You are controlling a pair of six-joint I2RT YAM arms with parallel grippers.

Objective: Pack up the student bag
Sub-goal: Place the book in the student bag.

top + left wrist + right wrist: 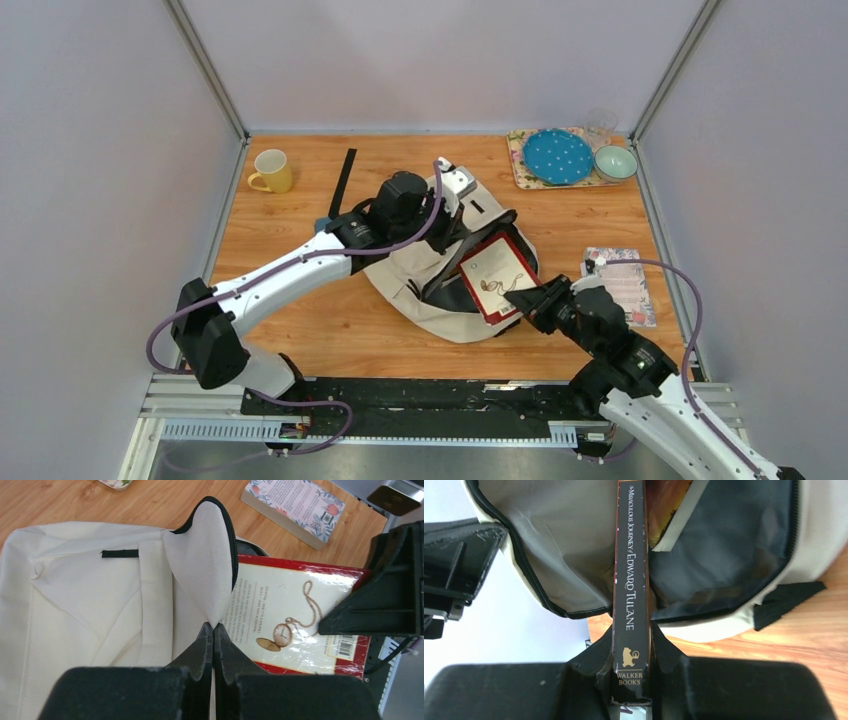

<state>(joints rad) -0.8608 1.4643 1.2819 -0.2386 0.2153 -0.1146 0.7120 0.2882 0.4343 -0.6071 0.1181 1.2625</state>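
Observation:
The cream student bag point(440, 300) lies mid-table with its zipped mouth open. My left gripper point(214, 628) is shut on the bag's cream opening flap point(205, 555) and holds it lifted. My right gripper point(630, 645) is shut on a red-edged book with a dark spine point(629, 570), also seen in the top view point(497, 274). The book stands partly inside the bag's dark interior point(724, 545). Another book point(671, 515) sits inside the bag. In the left wrist view the book's back cover point(285, 625) lies beside the flap.
A floral-covered book point(620, 283) lies right of the bag. A yellow mug point(272, 171) and a black strap point(342, 182) sit far left. A tray point(522, 170) at far right holds a blue plate point(557, 156), a bowl point(615, 162) and a glass point(600, 122).

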